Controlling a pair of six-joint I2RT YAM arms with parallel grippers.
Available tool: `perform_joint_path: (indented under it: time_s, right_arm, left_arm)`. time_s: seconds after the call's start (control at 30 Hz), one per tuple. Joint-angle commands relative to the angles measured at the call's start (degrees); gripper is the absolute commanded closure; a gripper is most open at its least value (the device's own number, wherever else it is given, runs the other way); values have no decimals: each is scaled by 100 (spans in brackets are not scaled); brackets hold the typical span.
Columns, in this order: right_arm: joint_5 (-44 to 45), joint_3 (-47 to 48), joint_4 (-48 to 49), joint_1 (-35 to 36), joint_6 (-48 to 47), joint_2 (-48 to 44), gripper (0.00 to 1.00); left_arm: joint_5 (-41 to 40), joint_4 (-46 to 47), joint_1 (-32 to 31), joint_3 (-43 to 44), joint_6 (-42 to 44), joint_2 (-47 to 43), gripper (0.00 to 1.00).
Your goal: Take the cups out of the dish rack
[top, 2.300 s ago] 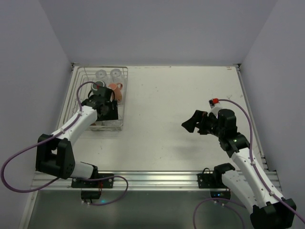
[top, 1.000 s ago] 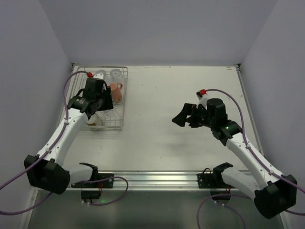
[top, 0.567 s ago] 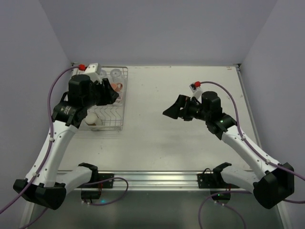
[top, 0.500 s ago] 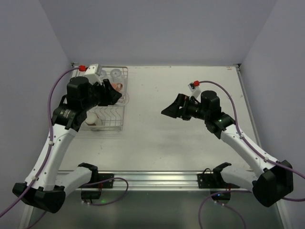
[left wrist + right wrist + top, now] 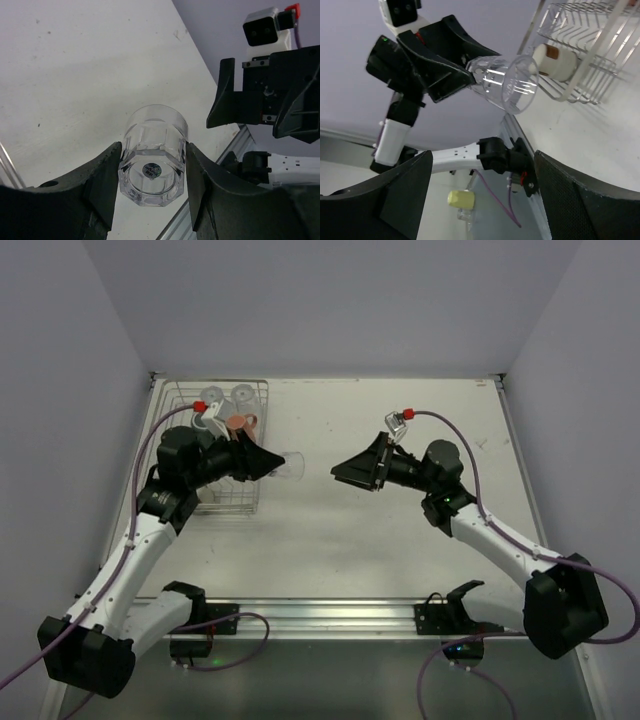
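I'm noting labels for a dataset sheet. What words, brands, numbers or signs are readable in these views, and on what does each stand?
No text can be read in any view.
The one candidate is the round dark sticker on the base of the clear glass: any print on it is too small and blurred to read.

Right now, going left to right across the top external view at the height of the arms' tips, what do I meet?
dish rack → left end effector → clear glass → right end effector
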Motion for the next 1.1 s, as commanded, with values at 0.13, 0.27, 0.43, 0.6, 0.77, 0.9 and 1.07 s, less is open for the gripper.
perform_joint_path:
  time_s: [0.13, 0.27, 0.43, 0.6, 0.77, 0.9, 1.07]
  right_arm:
    - [-521, -62, 2161, 4, 1210, 528, 24]
    - [-582, -18, 2380, 13, 1245, 651, 27]
    - [-705, 131, 2530, 48, 1228, 906, 33]
    - [-793, 272, 2802, 145, 1315, 1152, 37]
    - [-828, 421, 3083, 312, 1500, 1434, 38]
    - [-820, 527, 3172, 408, 1570, 1539, 38]
    - [-837, 746, 3215, 514, 1640, 1680, 44]
  left_arm:
    - [989, 2055, -25, -523, -976, -139, 100]
    - [1174, 2644, -25, -796, -1468, -86, 100]
    - [1358, 3207, -25, -1051, -1776, -60, 100]
    - [1411, 3383, -25, -1165, -1926, -42, 100]
    - [1482, 3647, -33, -1271, -2085, 46, 100]
    - [1482, 3621, -60, -1280, -2058, 90, 100]
    - [1438, 3664, -147, -1315, -2076, 160, 100]
